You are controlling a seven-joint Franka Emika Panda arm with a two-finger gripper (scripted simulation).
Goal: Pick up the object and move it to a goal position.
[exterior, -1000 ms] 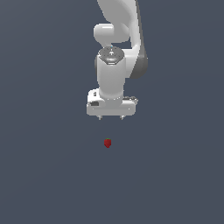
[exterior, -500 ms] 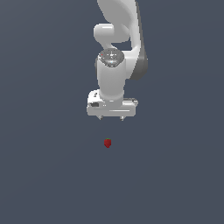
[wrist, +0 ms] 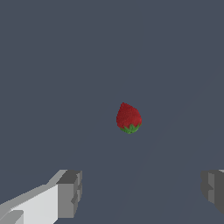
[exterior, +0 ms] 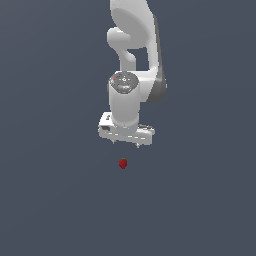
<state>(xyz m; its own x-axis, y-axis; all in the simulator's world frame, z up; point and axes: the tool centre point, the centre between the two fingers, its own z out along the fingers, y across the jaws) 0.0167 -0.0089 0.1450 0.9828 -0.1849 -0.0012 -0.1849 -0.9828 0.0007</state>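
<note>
The white two-fingered gripper (exterior: 125, 142) has moved down a little over the last second; it hangs spread wide and empty above the tiny red strawberry-shaped object (exterior: 123, 163), which lies untouched on the flat grey surface (exterior: 45, 200), so the descent seems to have started. No desk edge or corner shows, and no goal marker. The wrist view crops the fingertips (wrist: 70, 192).

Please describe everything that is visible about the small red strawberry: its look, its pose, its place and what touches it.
The strawberry is a tiny red fruit shape with a bumpy-looking skin and a green leafy cap at its broad end. In the exterior view it lies alone on the plain dark grey surface, just below the white tool, apart from it. The tool's fingers are spread wide and do not touch it. Nothing else is near.
</note>
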